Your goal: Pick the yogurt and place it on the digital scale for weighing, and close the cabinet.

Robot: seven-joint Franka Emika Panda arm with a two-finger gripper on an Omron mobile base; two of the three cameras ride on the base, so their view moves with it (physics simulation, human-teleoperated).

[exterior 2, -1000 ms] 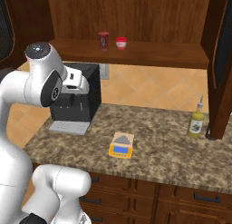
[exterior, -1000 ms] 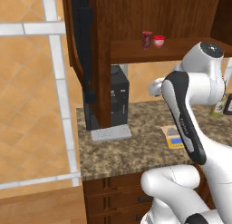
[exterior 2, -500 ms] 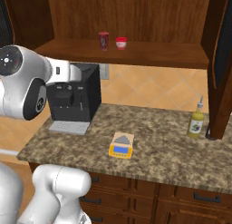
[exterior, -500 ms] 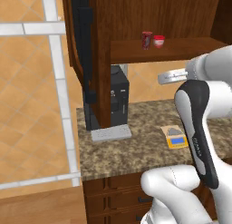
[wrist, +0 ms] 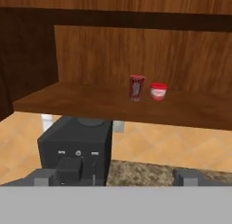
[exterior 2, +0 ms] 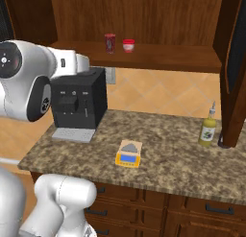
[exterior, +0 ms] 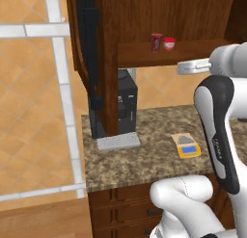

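The yogurt [exterior: 156,42] [exterior 2: 110,42] [wrist: 136,87], a short red-and-white cup, stands upright on the open cabinet's shelf [exterior 2: 158,56], with a taller dark red can just to its left. The yellow-orange digital scale [exterior: 187,146] [exterior 2: 129,154] lies on the granite counter with its plate bare. Both cabinet doors [exterior: 89,63] [exterior 2: 235,53] hang open. My gripper [wrist: 116,177] [exterior: 182,67] is held at about shelf height, well short of the yogurt and facing it. Its fingertips [wrist: 45,176] are wide apart, open, with nothing between them.
A black coffee machine [exterior: 126,104] [exterior 2: 79,104] [wrist: 77,150] stands on the counter [exterior 2: 178,149] under the shelf, directly below my hand. A yellow-green bottle [exterior 2: 208,129] stands at the counter's right end beside the open right door. Drawers run below the counter.
My arm has swung upward and the hand has risen from beside the coffee machine to shelf height. Yogurt, can, scale and doors have not moved.
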